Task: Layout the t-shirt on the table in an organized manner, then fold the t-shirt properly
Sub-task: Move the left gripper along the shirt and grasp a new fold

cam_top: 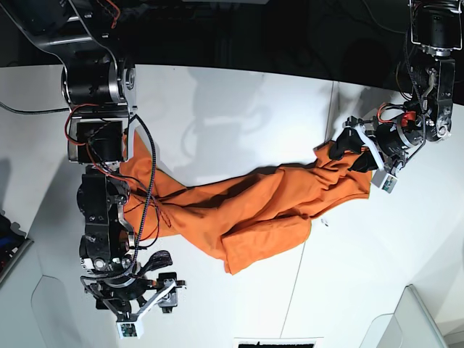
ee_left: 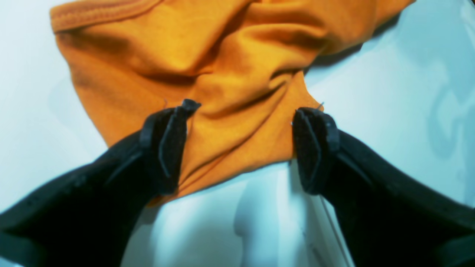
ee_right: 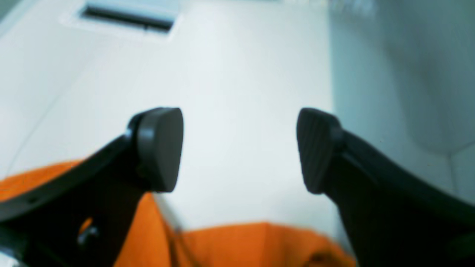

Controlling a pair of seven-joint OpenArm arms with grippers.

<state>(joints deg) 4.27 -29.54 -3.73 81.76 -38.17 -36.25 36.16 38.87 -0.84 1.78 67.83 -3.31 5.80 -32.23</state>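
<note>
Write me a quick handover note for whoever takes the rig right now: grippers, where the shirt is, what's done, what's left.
Left gripper: open, jaws straddling a bunched edge of the orange t-shirt, not clamped on it.
Right gripper: open, empty, above bare white table with shirt cloth just behind it.
Shirt: stretched in a twisted, wrinkled band across the table between the two arms, partly doubled over near the middle.
Done: shirt is on the table and roughly pulled out lengthwise.
Left: flatten and square it up, spread sleeves, then do all the folds. No fold made yet.
</note>
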